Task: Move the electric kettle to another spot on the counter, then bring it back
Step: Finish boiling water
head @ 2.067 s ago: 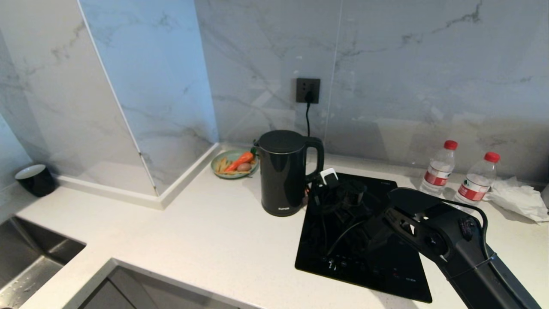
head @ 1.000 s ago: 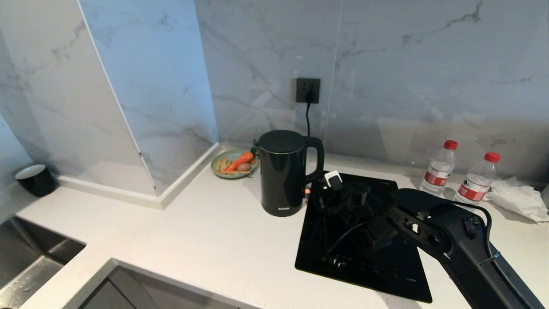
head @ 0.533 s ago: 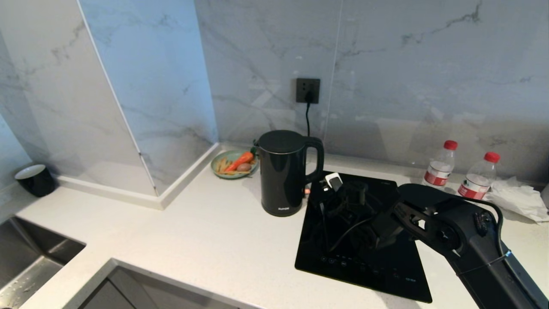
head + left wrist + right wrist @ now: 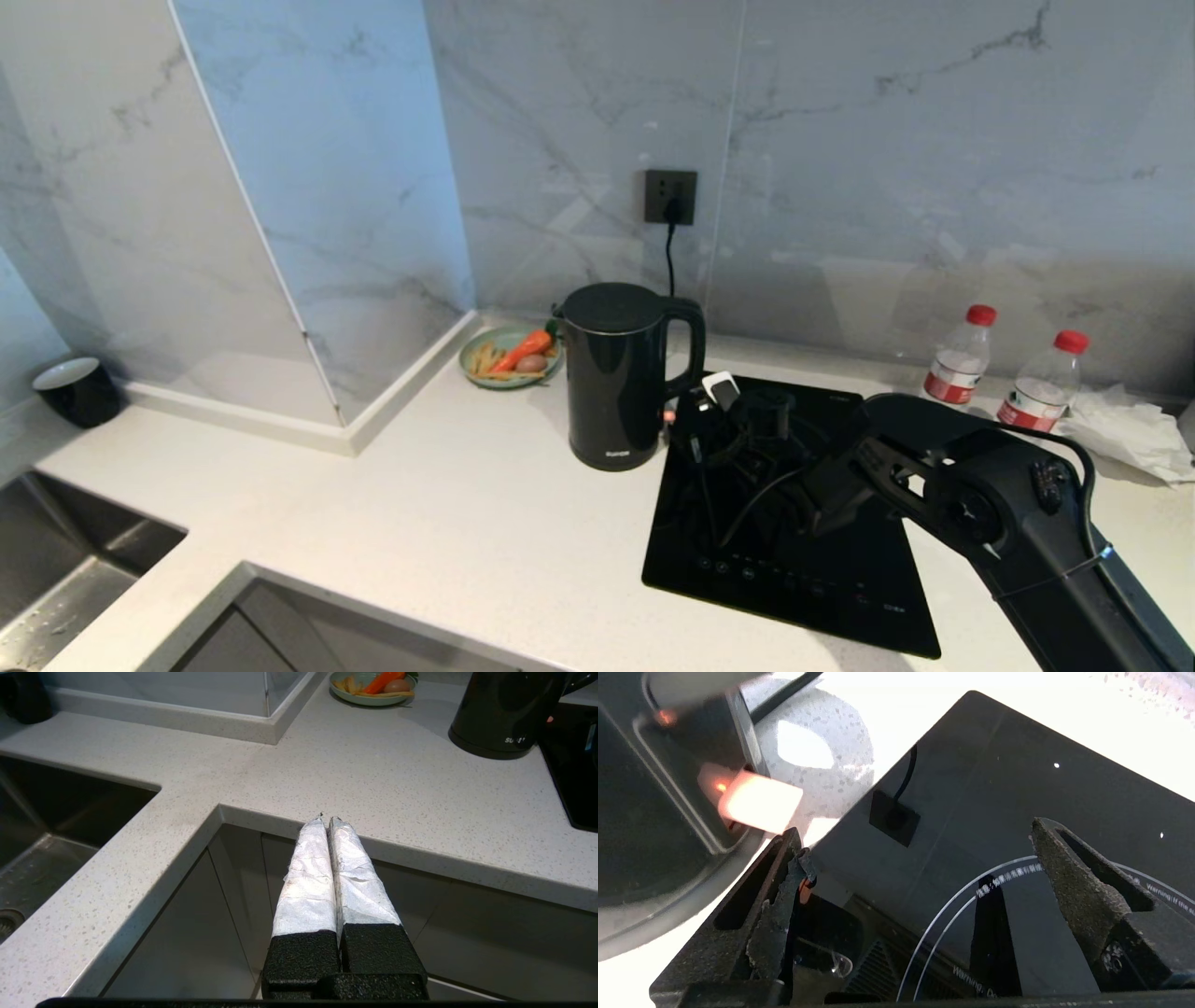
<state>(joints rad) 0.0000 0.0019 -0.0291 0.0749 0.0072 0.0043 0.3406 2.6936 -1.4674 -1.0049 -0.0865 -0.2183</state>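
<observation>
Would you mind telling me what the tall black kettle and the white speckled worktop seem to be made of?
The tall glossy black kettle looks like smooth plastic or lacquered metal; its shiny wall mirrors the room, so which one stays open. The white speckled counter looks like polished stone or quartz composite, judging by fine grey flecks and a rounded edge.

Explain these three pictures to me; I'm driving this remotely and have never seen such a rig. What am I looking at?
The wide picture is from the robot's head, looking down on the white speckled stone counter. On it stand the tall glossy black electric kettle, a flat black glass cooktop, a green plate of food and two red-capped water bottles.

The other two pictures come from cameras on each wrist. The right gripper hovers open over the cooktop beside the kettle's base, holding nothing. The left gripper, its fingers wrapped in white, is shut and parked at the counter's front edge, also empty.
</observation>
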